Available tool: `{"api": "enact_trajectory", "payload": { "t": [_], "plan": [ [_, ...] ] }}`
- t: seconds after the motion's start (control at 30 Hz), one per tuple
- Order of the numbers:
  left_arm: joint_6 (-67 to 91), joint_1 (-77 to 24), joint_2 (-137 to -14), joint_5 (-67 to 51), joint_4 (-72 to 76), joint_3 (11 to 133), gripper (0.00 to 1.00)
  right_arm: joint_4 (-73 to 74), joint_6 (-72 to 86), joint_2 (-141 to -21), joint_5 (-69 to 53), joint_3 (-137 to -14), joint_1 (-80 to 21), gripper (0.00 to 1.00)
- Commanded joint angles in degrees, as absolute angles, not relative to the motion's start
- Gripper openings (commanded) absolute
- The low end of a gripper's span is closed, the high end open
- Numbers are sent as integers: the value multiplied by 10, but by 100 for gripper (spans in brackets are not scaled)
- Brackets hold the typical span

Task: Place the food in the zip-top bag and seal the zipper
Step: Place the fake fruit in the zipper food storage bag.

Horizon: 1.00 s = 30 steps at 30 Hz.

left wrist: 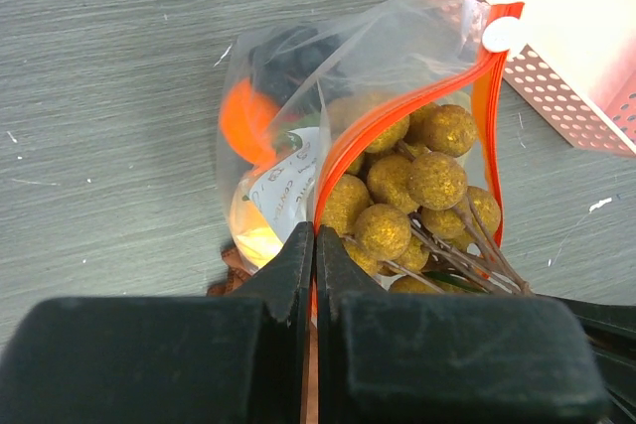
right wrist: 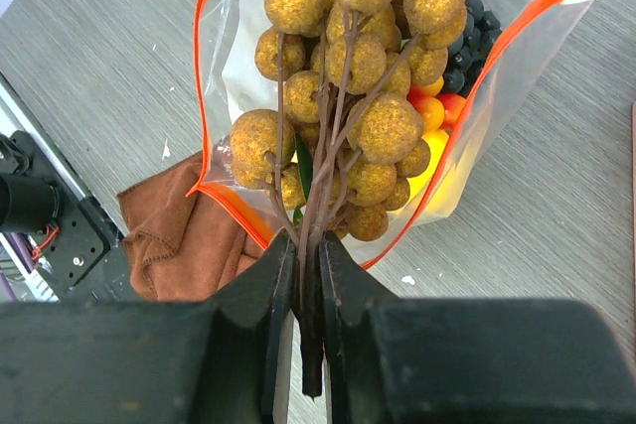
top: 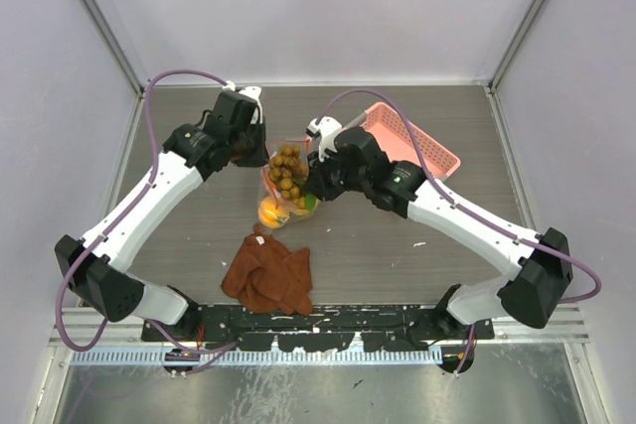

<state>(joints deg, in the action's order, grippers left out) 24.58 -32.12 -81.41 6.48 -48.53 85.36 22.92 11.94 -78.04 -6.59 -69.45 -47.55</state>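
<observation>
The clear zip-top bag [top: 283,196] [left wrist: 288,76] [right wrist: 517,96] is held up at the table's middle with its mouth open. Its orange-red zipper [left wrist: 417,106] [right wrist: 209,96] rings the opening. My left gripper [top: 260,151] [left wrist: 315,245] is shut on the zipper edge. My right gripper [top: 316,184] [right wrist: 310,250] is shut on the stem of the golden-brown longans [top: 287,172] [left wrist: 412,181] [right wrist: 348,76], which sit in the bag's mouth. Inside the bag lie the dark purple grapes [left wrist: 288,57] [right wrist: 467,47], the orange fruit [left wrist: 243,121] [top: 270,212] and a yellow-orange round one [right wrist: 429,111].
A rust-brown cloth [top: 270,275] [right wrist: 189,235] lies in front of the bag. A pink lattice basket [top: 412,141] [left wrist: 556,37] stands at the back right, behind the right arm.
</observation>
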Motion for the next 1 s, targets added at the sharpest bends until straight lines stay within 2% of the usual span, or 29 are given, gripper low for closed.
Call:
{"api": "enact_trajectory", "payload": {
  "t": [0.0, 0.57, 0.73, 0.97],
  "plan": [
    [239, -318, -792, 55, -450, 850, 0, 244, 129, -790, -58, -739, -470, 1],
    [241, -323, -791, 16, -438, 848, 0, 261, 199, -850, -20, -804, -430, 1],
    [245, -324, -790, 27, -435, 848, 0, 277, 206, -879, -51, -825, -429, 1],
    [264, -331, -783, 11, -423, 834, 0, 156, 254, -831, 27, -761, -430, 1]
  ]
}}
